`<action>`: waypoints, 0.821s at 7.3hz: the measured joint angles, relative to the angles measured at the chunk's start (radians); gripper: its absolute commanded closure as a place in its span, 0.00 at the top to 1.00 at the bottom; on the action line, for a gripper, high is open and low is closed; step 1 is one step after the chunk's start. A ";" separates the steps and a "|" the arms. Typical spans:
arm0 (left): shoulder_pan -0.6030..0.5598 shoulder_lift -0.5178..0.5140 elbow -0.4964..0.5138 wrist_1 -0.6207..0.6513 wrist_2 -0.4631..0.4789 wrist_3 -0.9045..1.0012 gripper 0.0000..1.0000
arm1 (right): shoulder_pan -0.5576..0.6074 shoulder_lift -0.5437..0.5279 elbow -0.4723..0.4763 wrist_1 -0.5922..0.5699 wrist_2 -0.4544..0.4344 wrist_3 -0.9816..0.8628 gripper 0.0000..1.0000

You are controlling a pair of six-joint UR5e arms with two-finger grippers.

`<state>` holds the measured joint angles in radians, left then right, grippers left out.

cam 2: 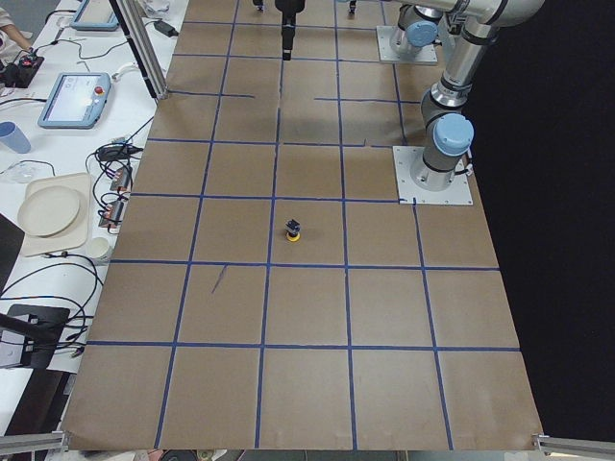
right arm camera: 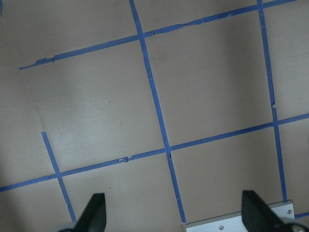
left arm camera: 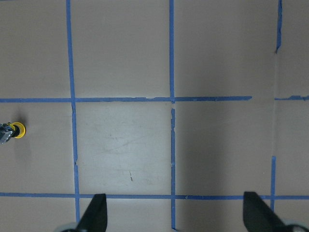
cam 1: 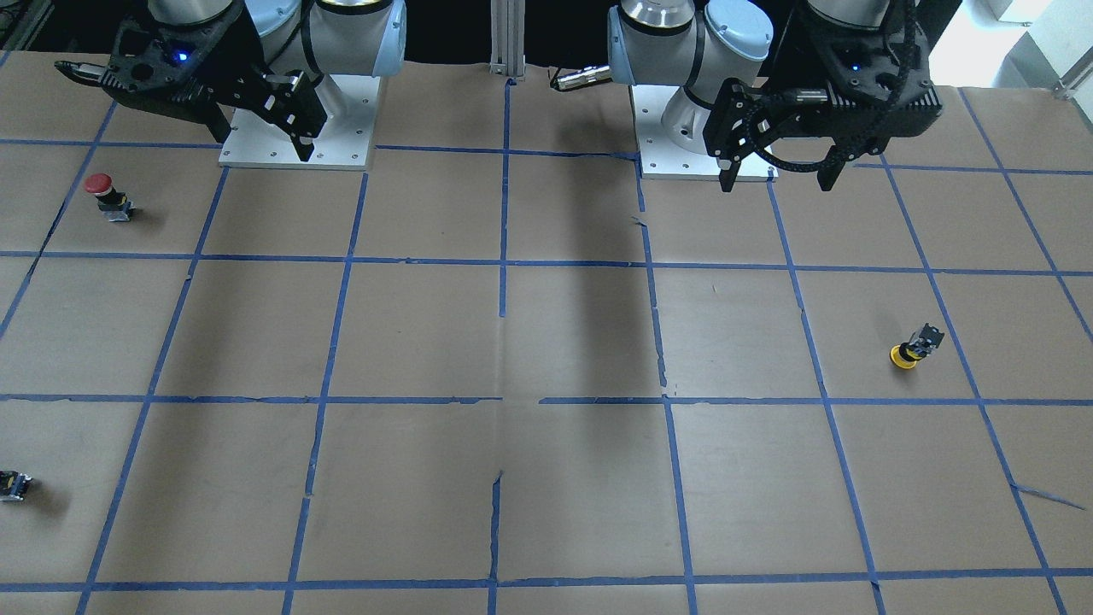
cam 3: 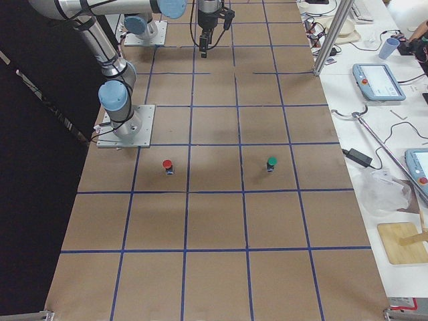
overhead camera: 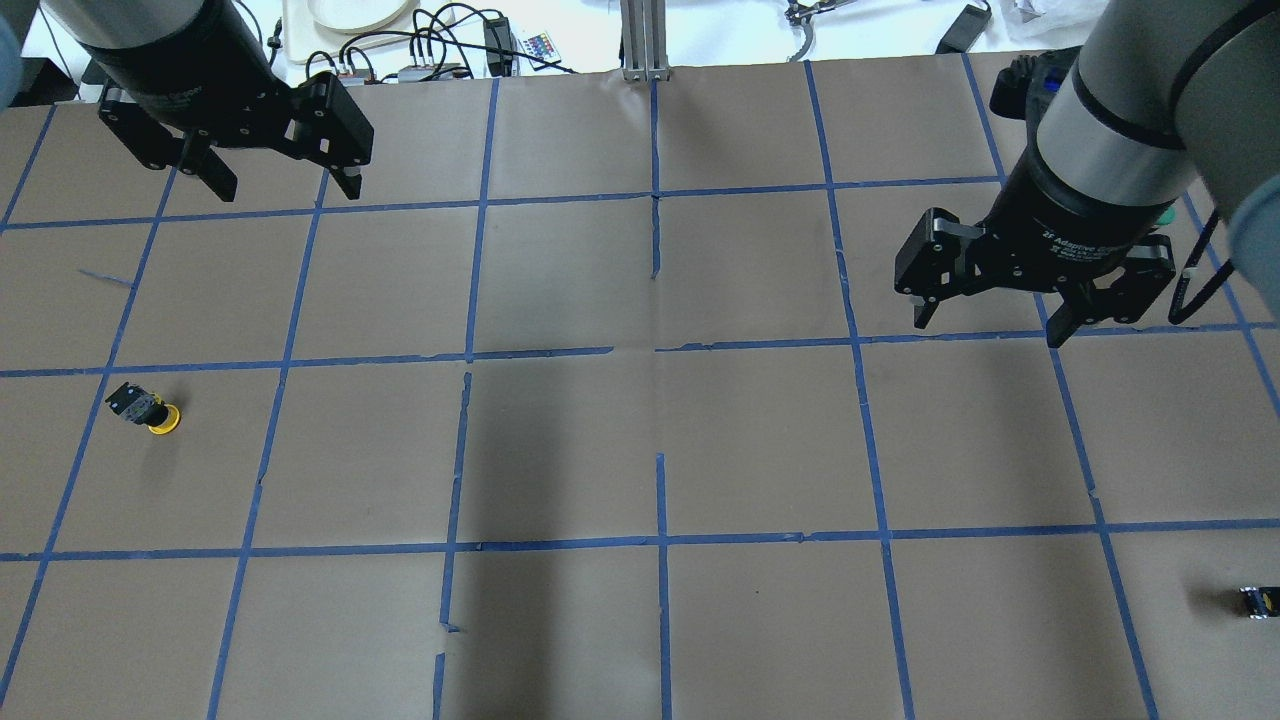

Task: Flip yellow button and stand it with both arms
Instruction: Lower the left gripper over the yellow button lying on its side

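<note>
The yellow button stands upside down on its yellow cap, black-and-grey body up, on the brown paper on my left side. It also shows in the overhead view, the exterior left view and at the left edge of the left wrist view. My left gripper hangs open and empty high above the table, well away from the button; its fingertips frame bare paper. My right gripper is open and empty over the right side, its fingertips over bare paper.
A red-capped button and a green-capped one stand on my right side. The red-capped button's black-yellow body shows at the overhead view's right edge. White base plates sit at the robot's edge. Blue tape grids the paper.
</note>
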<state>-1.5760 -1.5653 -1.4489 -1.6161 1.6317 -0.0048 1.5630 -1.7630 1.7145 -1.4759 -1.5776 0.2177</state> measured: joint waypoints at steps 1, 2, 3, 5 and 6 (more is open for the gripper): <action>-0.002 -0.001 -0.004 0.002 -0.001 0.001 1.00 | 0.000 -0.003 0.003 0.000 -0.001 -0.005 1.00; -0.004 -0.002 -0.008 0.001 -0.004 0.001 1.00 | -0.001 -0.006 0.004 -0.001 -0.002 -0.017 1.00; -0.004 0.000 -0.012 -0.007 -0.004 0.014 1.00 | -0.001 -0.008 0.005 -0.001 -0.002 -0.024 1.00; 0.036 0.009 -0.030 -0.033 0.001 0.119 1.00 | 0.001 -0.009 0.006 -0.001 -0.002 -0.028 1.00; 0.099 0.012 -0.047 -0.038 0.000 0.198 0.99 | 0.002 -0.009 0.006 -0.003 -0.003 -0.029 1.00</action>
<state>-1.4771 -1.5528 -1.4957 -1.6540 1.6319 0.1931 1.5650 -1.7719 1.7209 -1.4788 -1.5804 0.1889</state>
